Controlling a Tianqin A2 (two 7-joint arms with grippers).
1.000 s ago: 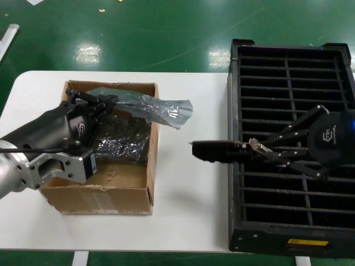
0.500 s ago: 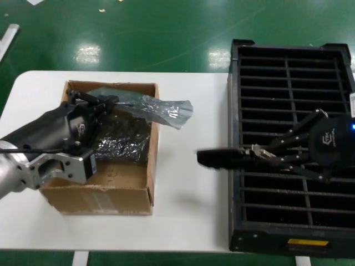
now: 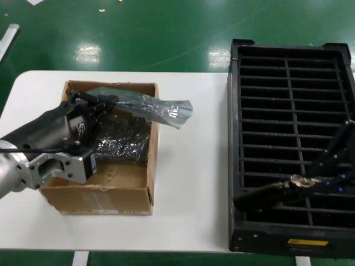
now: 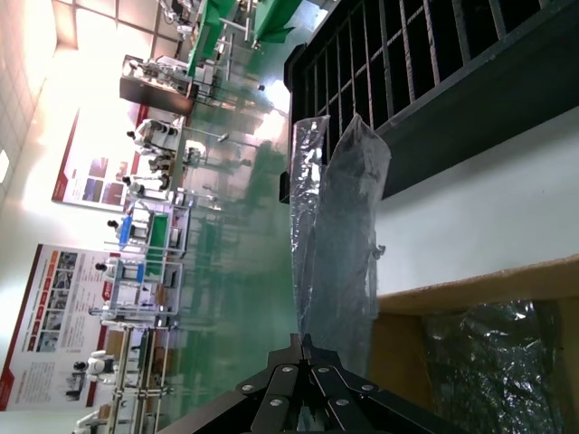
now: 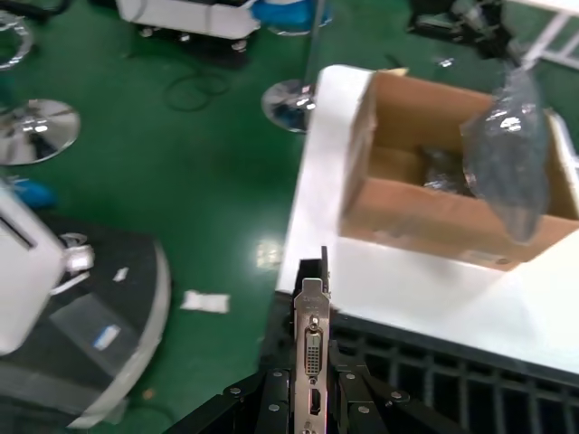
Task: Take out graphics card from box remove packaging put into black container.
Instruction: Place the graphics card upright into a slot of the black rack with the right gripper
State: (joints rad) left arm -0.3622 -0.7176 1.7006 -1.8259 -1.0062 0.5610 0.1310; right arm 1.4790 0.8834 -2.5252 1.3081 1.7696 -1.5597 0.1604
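Note:
My left gripper [image 3: 105,104] is shut on the translucent packaging bag [image 3: 161,109] at the back of the brown cardboard box [image 3: 105,197]. The bag hangs out over the box's right wall. In the left wrist view the shut gripper [image 4: 303,342] pinches the bag [image 4: 336,226]. My right gripper [image 3: 304,183] is shut on the graphics card [image 3: 260,194] by its silver bracket. It holds the card low over the front-left slots of the black container [image 3: 288,66]. The right wrist view shows the gripper [image 5: 313,375] clamped on the bracket [image 5: 312,330].
A dark crinkly plastic bundle [image 3: 122,138] lies inside the box. The white table [image 3: 188,183] has bare surface between box and container. The container has a yellow label [image 3: 308,242] on its front rim. Green floor surrounds the table.
My right gripper has carried the card from over the table's gap rightward and toward the front, over the container's front slots. The left gripper and bag have not moved.

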